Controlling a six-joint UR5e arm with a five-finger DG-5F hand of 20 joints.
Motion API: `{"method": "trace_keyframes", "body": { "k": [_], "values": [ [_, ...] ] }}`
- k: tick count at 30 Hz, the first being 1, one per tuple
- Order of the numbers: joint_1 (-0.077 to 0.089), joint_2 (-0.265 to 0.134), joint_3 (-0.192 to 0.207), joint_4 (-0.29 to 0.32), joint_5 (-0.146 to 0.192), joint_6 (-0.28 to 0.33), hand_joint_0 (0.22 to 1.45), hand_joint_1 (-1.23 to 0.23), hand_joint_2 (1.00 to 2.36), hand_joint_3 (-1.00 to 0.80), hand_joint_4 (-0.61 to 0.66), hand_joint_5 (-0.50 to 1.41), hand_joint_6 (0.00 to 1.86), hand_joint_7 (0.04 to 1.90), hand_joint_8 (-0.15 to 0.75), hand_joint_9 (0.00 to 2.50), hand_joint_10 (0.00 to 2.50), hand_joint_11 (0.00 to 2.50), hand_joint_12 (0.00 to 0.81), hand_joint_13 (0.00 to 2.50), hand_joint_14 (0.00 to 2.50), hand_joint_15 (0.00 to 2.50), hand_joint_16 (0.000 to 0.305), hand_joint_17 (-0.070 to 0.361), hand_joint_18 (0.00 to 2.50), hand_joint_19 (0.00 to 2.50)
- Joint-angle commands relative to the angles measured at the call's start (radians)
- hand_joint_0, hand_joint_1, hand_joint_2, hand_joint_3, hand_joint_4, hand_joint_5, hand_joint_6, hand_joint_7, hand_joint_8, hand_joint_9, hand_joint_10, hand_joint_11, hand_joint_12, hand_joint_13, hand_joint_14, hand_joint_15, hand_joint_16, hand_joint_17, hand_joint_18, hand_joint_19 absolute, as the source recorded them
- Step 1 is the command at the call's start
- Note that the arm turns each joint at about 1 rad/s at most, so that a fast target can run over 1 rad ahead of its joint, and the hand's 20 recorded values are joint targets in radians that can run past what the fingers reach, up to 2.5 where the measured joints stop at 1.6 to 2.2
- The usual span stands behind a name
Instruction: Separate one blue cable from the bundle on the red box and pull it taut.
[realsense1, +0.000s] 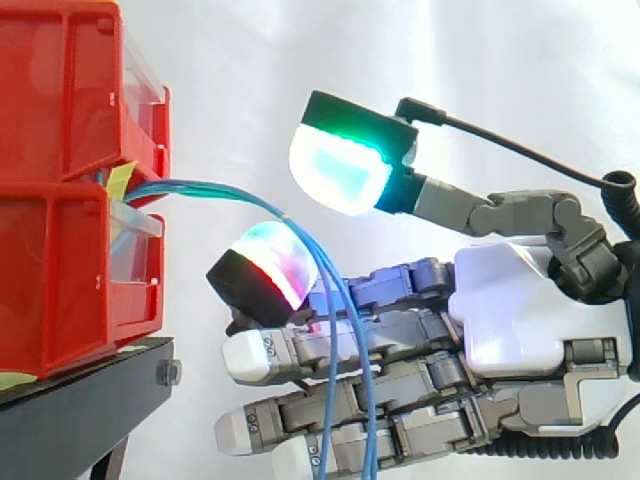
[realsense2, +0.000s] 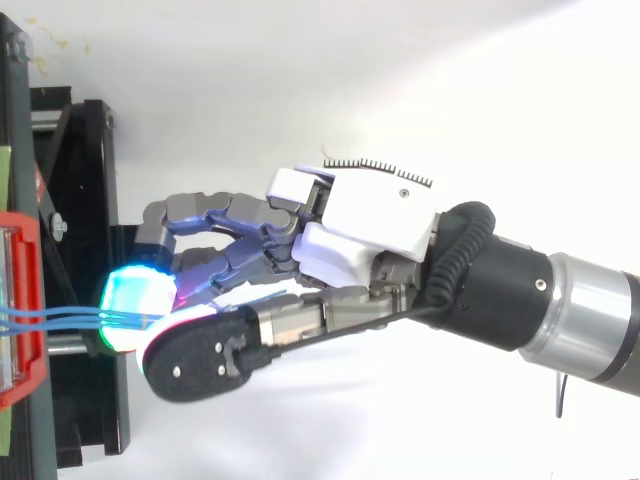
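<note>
In the side view the robot hand (realsense1: 510, 310) reaches in from 3 o'clock toward the red bins (realsense1: 60, 200) at 9 o'clock, which stand on a black stand (realsense1: 90, 400) before a white curtain (realsense1: 250, 60). The hand is open: its lower fingers (realsense1: 330, 400) lie straight, and its thumb pad (realsense1: 340, 165), glowing green and cyan, sits raised at 12 o'clock, apart from the rest. The blue cables (realsense1: 210, 188) come out between the two bins, arc toward 3 o'clock, drape over one raised fingertip (realsense1: 272, 265) that glows red and cyan, then hang slack toward 6 o'clock in front of the fingers. Nothing pinches them
</note>
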Motion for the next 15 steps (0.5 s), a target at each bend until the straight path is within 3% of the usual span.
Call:
{"method": "trace_keyframes", "body": {
  "k": [1,5,11,15],
  "values": [
    [0.0,0.0,0.0,0.001,0.0,0.0,0.58,-0.82,1.0,-0.5,0.2,-0.09,0.51,1.42,0.318,0.76,0.01,0.34,0.354,0.39,0.0,0.11,0.048,0.108,0.41,0.3],
    [0.0,0.0,0.0,0.001,0.0,0.002,0.68,-0.86,1.01,-0.42,0.16,-0.12,0.59,1.33,0.305,0.74,0.01,0.35,0.35,0.39,0.0,0.1,0.047,0.107,0.43,0.3],
    [0.0,0.0,0.0,0.001,-0.002,0.002,0.7,-0.83,1.02,-0.26,0.19,-0.11,0.58,1.31,0.301,0.74,0.01,0.34,0.348,0.4,0.0,0.1,0.047,0.106,0.43,0.3],
    [0.0,0.0,0.0,0.002,-0.002,0.002,0.68,-0.69,1.02,-0.25,0.22,-0.09,0.5,1.39,0.305,0.77,0.01,0.31,0.345,0.4,0.0,0.1,0.047,0.106,0.42,0.31]
  ]
}}
